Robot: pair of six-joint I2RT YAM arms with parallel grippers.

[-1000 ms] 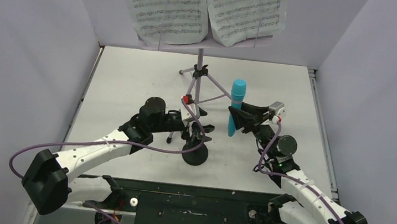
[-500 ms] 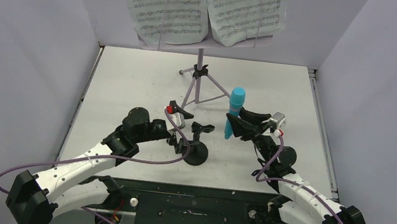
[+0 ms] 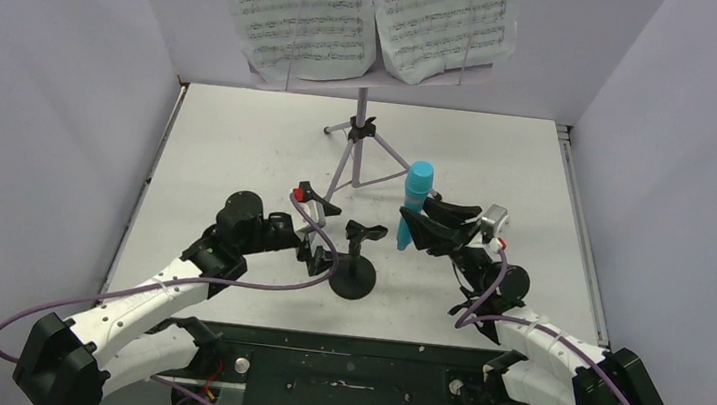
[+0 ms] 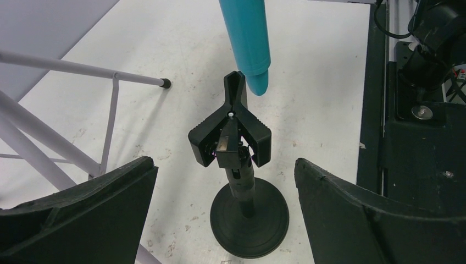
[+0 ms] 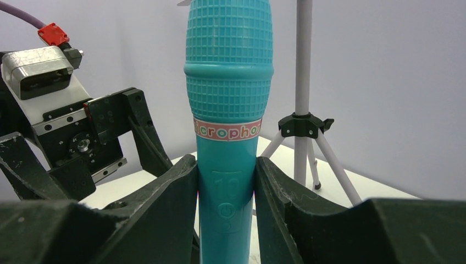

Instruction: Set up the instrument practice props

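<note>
Item: turquoise toy microphone, upright with the grille end up and its long axis close to vertical, carried above the table near the middle, just right of and beyond the black mic stand. Holder: right gripper, its two fingers clamped on the handle below the printed band, one on each side. Target: the stand's clip, a forked cradle on a short post over a round base that sits toward the table's near edge. In the left wrist view the microphone's lower end hangs just past the clip's upper prong, close but apart; the coming move likely turns on bringing that end down and back toward the fork. Left gripper: fingers spread wide, empty, facing the stand from its left with the clip seen between them and touching nothing. Also present: lilac tripod music stand at the far edge, with white sheet-music pages resting on its desk.
</note>
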